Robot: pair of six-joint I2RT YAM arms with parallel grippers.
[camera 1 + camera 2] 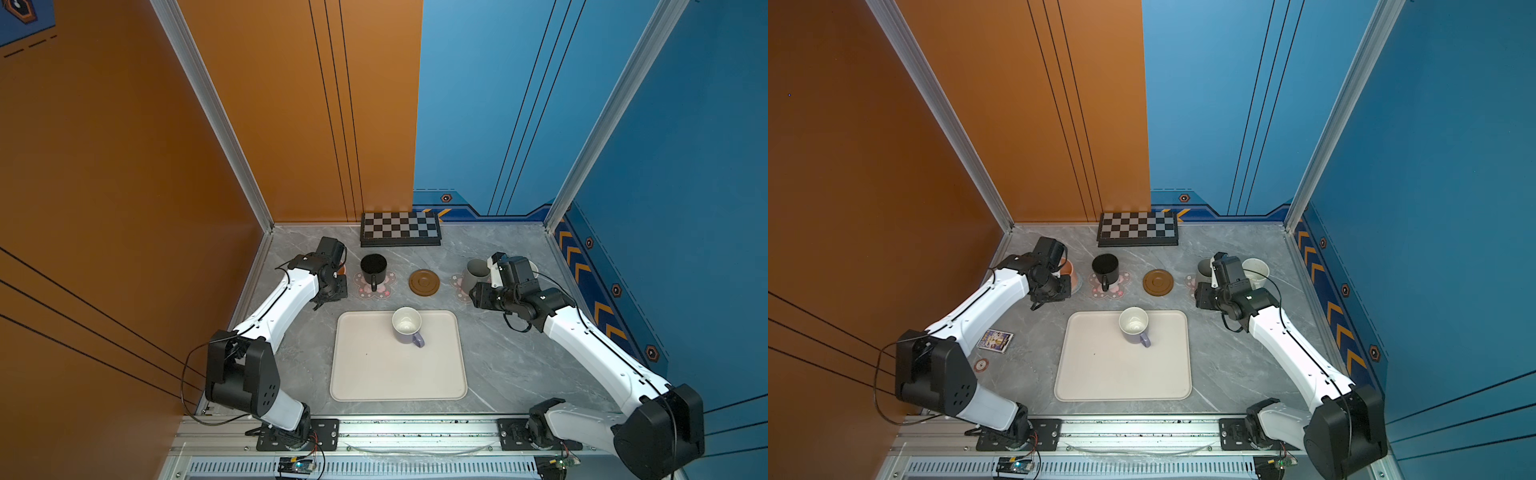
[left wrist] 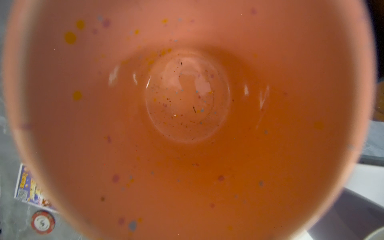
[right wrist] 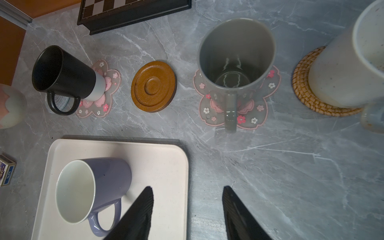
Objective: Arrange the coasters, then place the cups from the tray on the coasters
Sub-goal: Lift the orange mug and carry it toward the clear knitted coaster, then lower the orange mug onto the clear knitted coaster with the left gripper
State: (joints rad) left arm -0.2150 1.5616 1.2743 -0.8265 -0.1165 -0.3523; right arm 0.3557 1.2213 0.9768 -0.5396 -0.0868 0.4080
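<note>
Left jaws: clenched and hidden beneath the wrist in both top views. They hold the orange-peach mug (image 2: 187, 124) up off the desk. Its mouth fills the left wrist view: glossy salmon inside, flecked with yellow, blue and purple dots.

Right jaws: released, black fingers (image 3: 137, 214) apart with nothing between. They hang above the grey marbled desk (image 1: 498, 353), just off a corner of the tray (image 1: 374, 374).

Lavender mug (image 1: 407, 326): upright on the cream tray, white inside, near the right jaws, on the side toward the left jaws.

Beyond the right jaws:
- Grey mug (image 3: 234, 62) on a pink flower coaster (image 3: 259, 112), handle turned toward the jaws.
- White speckled mug (image 3: 336, 72) on the woven rattan coaster (image 3: 301, 87), beside the grey mug.

Between the two pairs of jaws:
- Brown wooden coaster (image 3: 153, 86), round, ringed and bare.
- Matte black mug (image 3: 62, 72) on the second pink flower coaster (image 3: 112, 79), closer to the left jaws.
</note>
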